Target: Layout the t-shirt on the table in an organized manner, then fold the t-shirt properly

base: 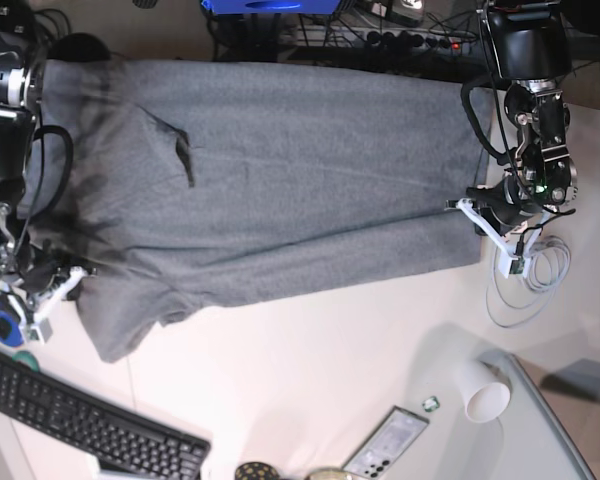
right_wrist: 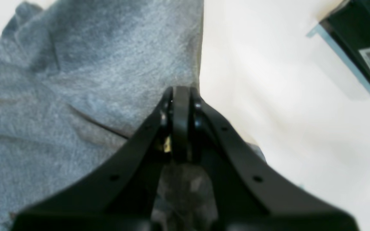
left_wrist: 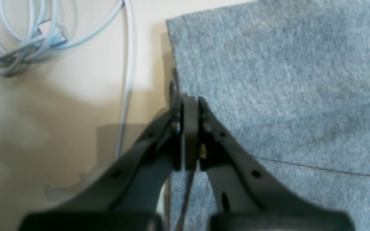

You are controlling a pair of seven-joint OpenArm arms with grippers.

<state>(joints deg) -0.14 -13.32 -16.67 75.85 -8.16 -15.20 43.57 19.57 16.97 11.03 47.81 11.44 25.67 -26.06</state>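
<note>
- The t-shirt [base: 270,190] is spread across the far half of the counter [base: 310,370], and it is mostly flat already.
- The left hand [left_wrist: 189,102] is clenched right at the shirt's straight edge. From its wrist view the fingers look pinched on the hem, though the cloth between them is hard to make out.
- The right hand [right_wrist: 180,96] is clenched too, at the opposite edge of the shirt. Its wrist view puts the tips right on the cloth's border, so I judge it has a grip there, but I cannot be sure.
- In the base view the 2 hands sit at opposite ends, with the shirt stretched between them. It looks like the spreading stage.
- Not tidy yet: a dark crease [base: 185,155] stands up in the body, and the near edge runs uneven, with 1 sleeve [base: 120,320] sticking out toward the keyboard [base: 80,420].
- By my reading, the laying out is nearly done but still wants a final tug to smooth that crease. No proper fold has started, so all the folding is left.
- Off to the side lie a loose cable [left_wrist: 27,38], a paper cup [base: 483,393] and a phone [base: 388,440], all clear of the shirt.
</note>
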